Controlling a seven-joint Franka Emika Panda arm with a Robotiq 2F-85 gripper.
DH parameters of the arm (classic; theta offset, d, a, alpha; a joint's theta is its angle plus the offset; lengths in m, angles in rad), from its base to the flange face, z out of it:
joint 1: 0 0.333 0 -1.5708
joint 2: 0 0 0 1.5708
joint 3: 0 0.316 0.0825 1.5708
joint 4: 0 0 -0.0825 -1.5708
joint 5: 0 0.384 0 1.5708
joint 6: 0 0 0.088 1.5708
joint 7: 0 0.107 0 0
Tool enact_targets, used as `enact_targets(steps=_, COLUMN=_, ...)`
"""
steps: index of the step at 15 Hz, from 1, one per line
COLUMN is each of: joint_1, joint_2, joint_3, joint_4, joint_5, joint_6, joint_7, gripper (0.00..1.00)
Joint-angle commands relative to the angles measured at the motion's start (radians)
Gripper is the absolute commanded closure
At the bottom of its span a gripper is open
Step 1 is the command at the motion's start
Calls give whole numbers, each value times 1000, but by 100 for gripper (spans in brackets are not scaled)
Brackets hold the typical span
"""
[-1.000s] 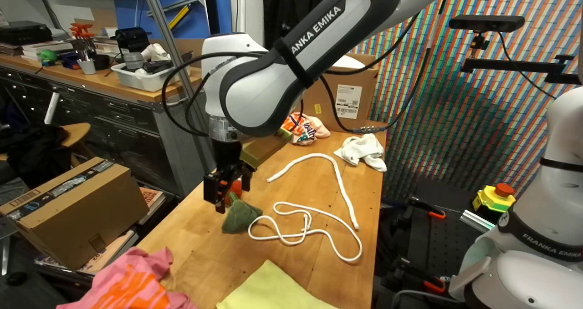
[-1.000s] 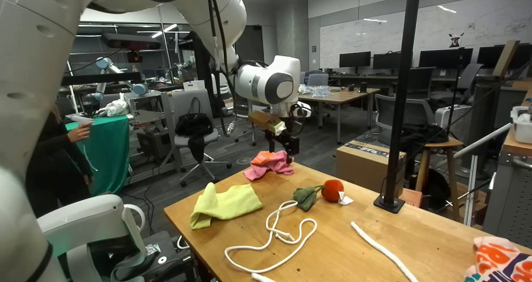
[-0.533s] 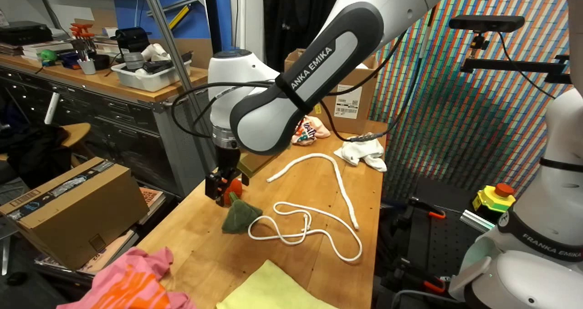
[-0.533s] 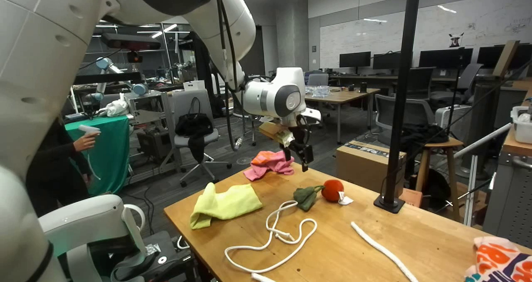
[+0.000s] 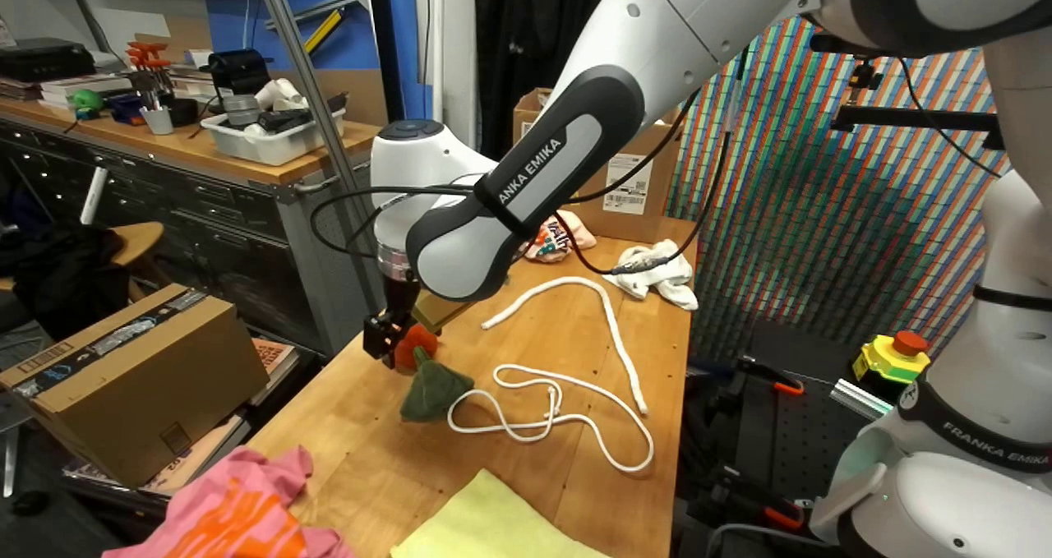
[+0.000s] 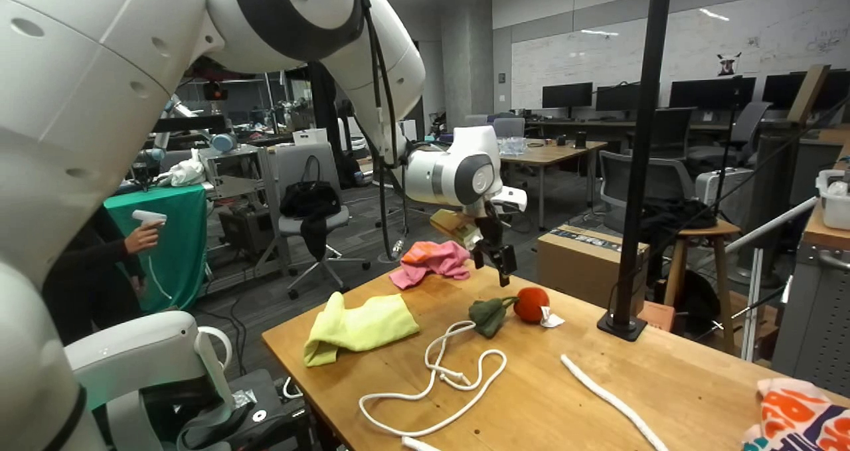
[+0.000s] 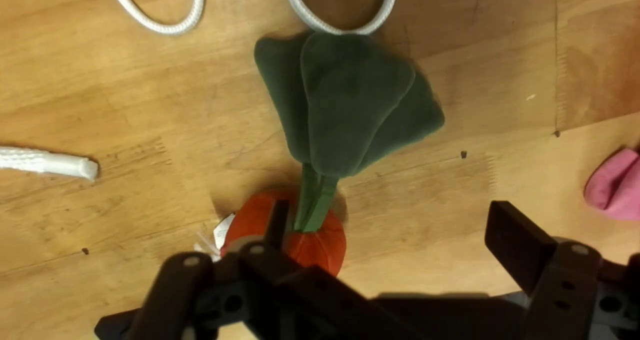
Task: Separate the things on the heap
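One plush vegetable, round, orange-red, with broad dark-green leaves; end effector empty, jaws wide apart.

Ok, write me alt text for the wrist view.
Open black claw over a wooden tabletop, one finger hiding part of a red plush vegetable with green leaves. White cord loops at top, white rope end at left, pink cloth at right.

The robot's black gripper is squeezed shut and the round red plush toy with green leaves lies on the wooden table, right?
Not quite: the black gripper is open, its jaws wide apart, as the wrist view shows. The round red plush toy with green leaves does lie on the wooden table.
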Motion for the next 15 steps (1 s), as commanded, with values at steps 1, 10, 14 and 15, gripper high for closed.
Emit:
enact_targets(steps=1, joint_1=23, joint_2=67, joint_3=-52, joint_4=93, joint_5=-17, joint_6=39, joint_7=58, gripper=0)
enact_targets(steps=10, joint_1=14, joint_2=176, joint_3=-107, joint_4=214, joint_5=0, joint_6=15, joint_7=93, gripper=0)
enact_targets(steps=14, joint_1=13, joint_2=207, joint_3=-108, joint_4=246, joint_5=4, joint_6=1, joint_7=99, gripper=0)
enact_targets(steps=15, joint_1=10, joint_2=210, joint_3=-106, joint_4=250, joint_5=6, joint_6=-3, joint_7=97, gripper=0)
